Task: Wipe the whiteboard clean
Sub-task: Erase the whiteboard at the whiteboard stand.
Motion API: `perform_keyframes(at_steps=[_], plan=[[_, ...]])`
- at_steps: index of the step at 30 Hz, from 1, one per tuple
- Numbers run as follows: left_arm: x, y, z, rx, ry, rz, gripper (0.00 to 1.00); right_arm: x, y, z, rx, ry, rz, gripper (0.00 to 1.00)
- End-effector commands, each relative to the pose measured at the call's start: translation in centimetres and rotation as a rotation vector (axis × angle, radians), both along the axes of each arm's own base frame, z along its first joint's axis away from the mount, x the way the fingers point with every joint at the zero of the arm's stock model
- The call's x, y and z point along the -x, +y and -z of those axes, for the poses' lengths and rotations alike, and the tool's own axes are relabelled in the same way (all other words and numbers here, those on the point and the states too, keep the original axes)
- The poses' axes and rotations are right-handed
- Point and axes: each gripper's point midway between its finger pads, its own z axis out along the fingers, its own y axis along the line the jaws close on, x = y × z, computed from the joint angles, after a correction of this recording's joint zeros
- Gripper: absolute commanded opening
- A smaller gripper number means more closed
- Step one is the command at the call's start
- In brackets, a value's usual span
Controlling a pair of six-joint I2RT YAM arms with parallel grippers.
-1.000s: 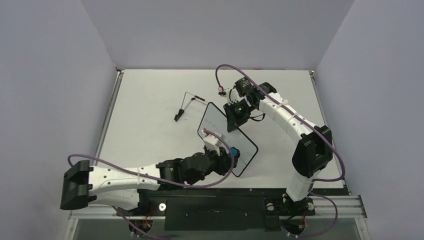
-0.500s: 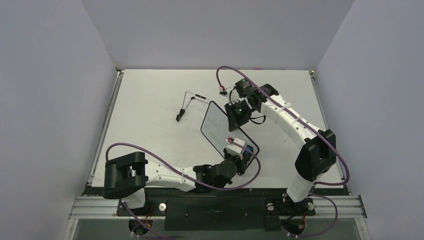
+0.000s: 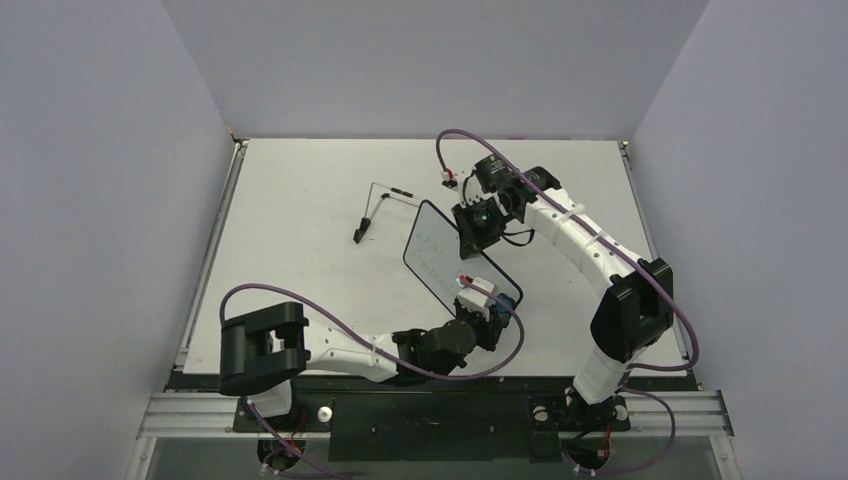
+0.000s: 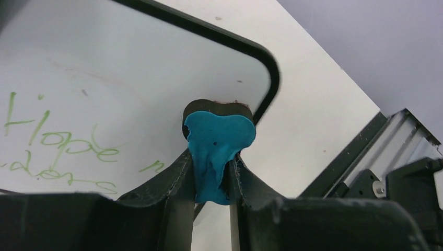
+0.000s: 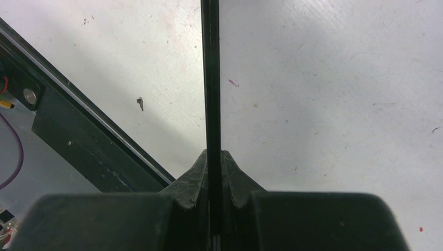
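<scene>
— What is the left gripper [image 4: 211,163] doing?
— Its fingers are pinching a small blue eraser [image 4: 219,137] tight, and the eraser's head is sticking out past the fingertips.
— Is it touching anything?
— It is pressing against the whiteboard [image 4: 104,68], right by a rounded corner of the black frame.
— And the writing?
— Green handwriting [image 4: 62,149] is showing to the left of the eraser, close to it but apart.
— Who is holding the board?
— The right gripper [image 5: 211,157], beyond the left one, is clamping the frame's far edge with its jaws closed down on it. From its wrist the board is showing edge-on, running straight out from the fingers.
— Anything farther off?
— A thin black wire stand [image 3: 375,205] is lying on the table [image 3: 300,180], beyond the board and left of the right gripper, joined to the board.
</scene>
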Motion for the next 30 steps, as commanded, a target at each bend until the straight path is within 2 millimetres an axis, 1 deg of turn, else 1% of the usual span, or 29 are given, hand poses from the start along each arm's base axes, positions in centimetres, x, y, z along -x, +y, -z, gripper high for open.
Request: perform_keyframes(at_steps=[1, 2, 3, 5, 9, 11, 12, 13, 16, 18, 20, 22, 23, 25, 27, 28, 29, 30], plan=[[-4.1, 2.6, -0.2, 0.021, 0.067, -0.134, 0.0, 0.2, 1.9, -2.2, -0.103, -0.012, 0.009, 0.0], [-4.0, 2.7, -0.1, 0.018, 0.065, -0.124, 0.0, 0.3, 1.9, -2.1, -0.103, -0.012, 0.007, 0.0], [-4.0, 2.6, -0.7, 0.04, 0.06, -0.113, 0.0, 0.2, 1.9, -2.1, -0.102, -0.012, 0.008, 0.0], [-3.5, 2.3, -0.5, 0.038, 0.061, -0.07, 0.0, 0.3, 1.9, -2.1, -0.103, -0.012, 0.006, 0.0], [-2.8, 0.5, 0.1, -0.02, 0.066, 0.011, 0.0, 0.2, 2.0, -2.0, -0.105, -0.006, 0.005, 0.0], [-2.1, -0.5, 0.2, -0.066, 0.045, 0.05, 0.0, 0.2, 2.0, -2.0, -0.106, -0.004, 0.006, 0.0], [-1.4, -1.0, 0.3, -0.094, 0.028, 0.075, 0.0, 0.3, 2.0, -2.0, -0.108, -0.004, 0.006, 0.0], [-1.0, -1.4, 0.9, -0.126, 0.023, 0.091, 0.0, 0.2, 2.0, -2.1, -0.109, -0.005, 0.006, 0.0], [0.9, -2.2, 2.4, -0.206, -0.013, 0.153, 0.0, 0.3, 2.0, -2.1, -0.113, -0.004, 0.007, 0.0], [1.5, -2.1, 3.4, -0.239, -0.021, 0.168, 0.0, 0.4, 1.9, -2.2, -0.114, -0.004, 0.008, 0.0], [1.7, -1.7, 4.6, -0.281, -0.019, 0.168, 0.0, 0.4, 1.9, -2.3, -0.117, -0.007, 0.007, 0.0], [1.6, -1.3, 5.1, -0.296, -0.018, 0.155, 0.0, 0.4, 1.9, -2.2, -0.116, -0.005, 0.007, 0.0], [1.4, -1.1, 5.0, -0.293, -0.016, 0.139, 0.0, 0.4, 1.9, -2.2, -0.116, -0.005, 0.007, 0.0], [0.5, -0.9, 4.1, -0.266, -0.012, 0.102, 0.0, 0.5, 1.9, -2.2, -0.116, -0.005, 0.006, 0.0], [-0.2, -0.8, 2.4, -0.222, -0.014, 0.085, 0.0, 0.5, 1.8, -2.1, -0.112, -0.006, 0.007, 0.0], [-0.2, -0.9, 1.1, -0.189, -0.02, 0.09, 0.0, 0.5, 1.8, -2.1, -0.112, -0.008, 0.007, 0.0], [-0.3, -0.9, 0.4, -0.175, -0.027, 0.094, 0.0, 0.6, 1.8, -2.1, -0.11, -0.008, 0.006, 0.0], [-0.1, -0.9, -1.0, -0.139, -0.038, 0.106, 0.0, 0.6, 1.6, -2.1, -0.109, -0.01, 0.007, 0.0]])
